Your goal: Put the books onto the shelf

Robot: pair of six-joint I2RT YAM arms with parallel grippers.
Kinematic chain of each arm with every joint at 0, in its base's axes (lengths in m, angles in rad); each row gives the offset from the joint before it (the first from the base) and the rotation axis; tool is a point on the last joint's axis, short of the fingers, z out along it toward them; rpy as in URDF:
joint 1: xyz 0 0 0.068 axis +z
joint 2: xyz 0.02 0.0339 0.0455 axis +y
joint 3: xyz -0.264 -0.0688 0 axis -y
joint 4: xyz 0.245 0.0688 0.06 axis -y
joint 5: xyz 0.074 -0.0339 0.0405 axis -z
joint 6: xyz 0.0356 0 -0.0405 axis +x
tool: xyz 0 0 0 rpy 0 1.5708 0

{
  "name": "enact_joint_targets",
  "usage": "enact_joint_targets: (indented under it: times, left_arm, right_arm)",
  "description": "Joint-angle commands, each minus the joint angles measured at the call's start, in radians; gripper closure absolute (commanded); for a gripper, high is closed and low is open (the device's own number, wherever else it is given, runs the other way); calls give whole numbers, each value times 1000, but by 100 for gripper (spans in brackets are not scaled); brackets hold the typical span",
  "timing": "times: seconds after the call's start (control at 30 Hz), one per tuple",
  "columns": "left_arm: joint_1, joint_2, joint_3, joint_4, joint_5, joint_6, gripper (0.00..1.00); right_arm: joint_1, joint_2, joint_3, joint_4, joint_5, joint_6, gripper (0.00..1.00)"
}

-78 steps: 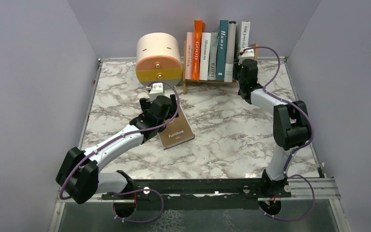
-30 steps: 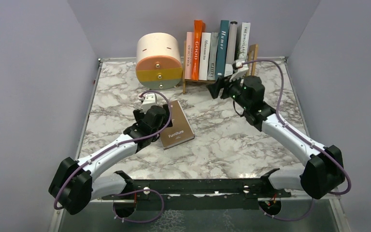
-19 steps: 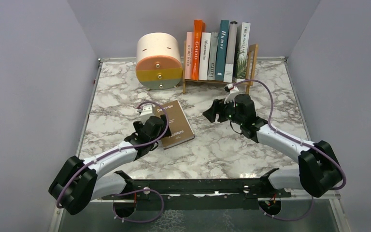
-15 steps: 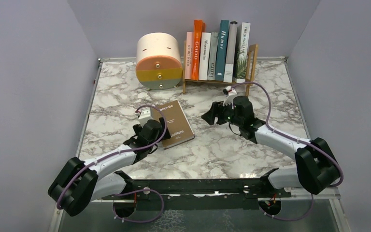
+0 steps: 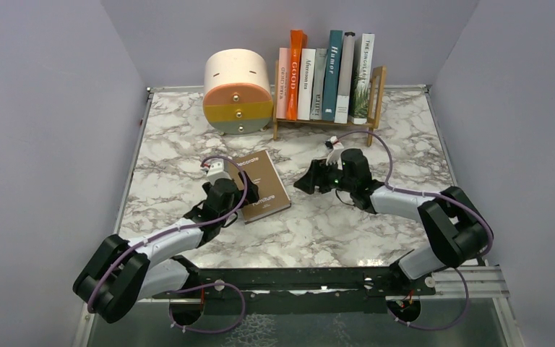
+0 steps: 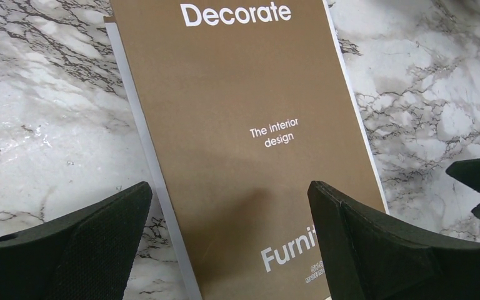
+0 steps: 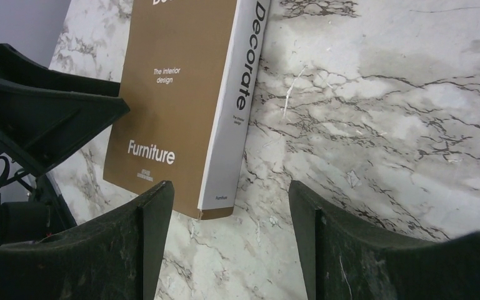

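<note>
Right arm has left the shelf (image 5: 378, 87) at the top of the frame, where seven books (image 5: 325, 72) stand upright. It has swung down to mid-frame, so only the brown book (image 5: 264, 189) is left, lying flat just left of centre. The left claw (image 5: 244, 189) has backed off the cover to the book's lower-left end. Its jaws are released wide and grip nothing. The right claw (image 5: 305, 182) is also released and empty, just right of the spine. Looks like a two-arm pickup next. The bench (image 5: 347, 231) is glossy marble with plain lilac walls (image 5: 43, 108) around it and a round drawer box (image 5: 238, 90) left of the shelf.

Books (image 5: 325, 72) upright on shelf (image 5: 377, 94) at back, drawer box (image 5: 238, 90) just left; lone book (image 5: 261, 184) flat before them
</note>
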Motion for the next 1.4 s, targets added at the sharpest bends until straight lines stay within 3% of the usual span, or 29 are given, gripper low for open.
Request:
enact_joint_targets:
  times: [0.0,0.2,0.33,0.4,0.47,0.93,1.13,1.37]
  left_arm:
    - [12,23,-3,74,50,-2,8]
    - [25,70,14,84,60,15,8]
    - [42,119,37,92,83,26,7]
    - [50,143,46,104,95,30,7]
    - [57,162,54,116,106,34,7]
    - [76,274,69,257,173,82,7]
    - [86,323,49,377,218,86,8]
    - [86,356,13,503,252,78,9]
  right_arm:
    - [8,53,5,78,-66,33,33]
    - [15,132,51,76,-94,54,31]
    - [18,187,87,83,-146,72,17]
    - [19,208,95,102,-167,87,16]
    - [19,224,101,119,-183,100,7]
    - [41,459,166,316,-340,233,6]
    - [51,516,147,486,-417,329,6]
    - [53,548,64,869,-497,536,6]
